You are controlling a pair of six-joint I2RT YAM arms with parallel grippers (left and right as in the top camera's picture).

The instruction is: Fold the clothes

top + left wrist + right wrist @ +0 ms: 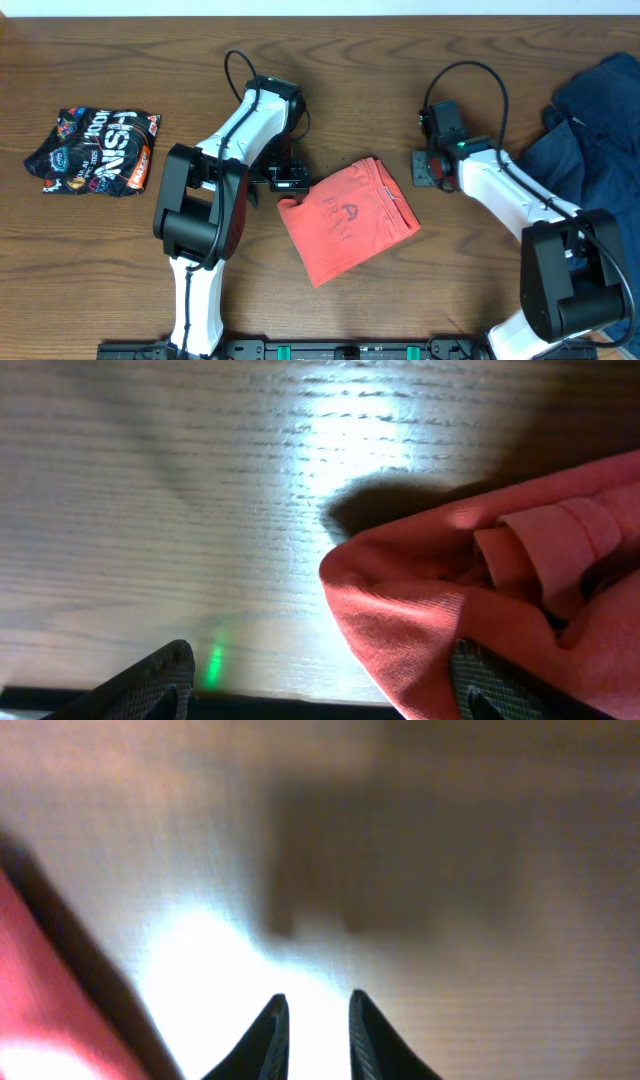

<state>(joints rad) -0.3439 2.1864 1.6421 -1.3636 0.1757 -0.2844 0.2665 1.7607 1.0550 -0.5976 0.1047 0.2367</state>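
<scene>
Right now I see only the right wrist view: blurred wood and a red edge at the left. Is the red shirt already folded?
Observer: Yes. The coral-red T-shirt lies folded into a compact rectangle, with its print showing on top.
Operator: Where is the other gripper, please?
Observer: The left gripper is at the shirt's upper-left corner. It is wide open, and the left wrist view shows that corner between its fingers.
Operator: Is another garment waiting?
Observer: Yes. A dark navy garment lies crumpled at the far right of the overhead view.
</scene>
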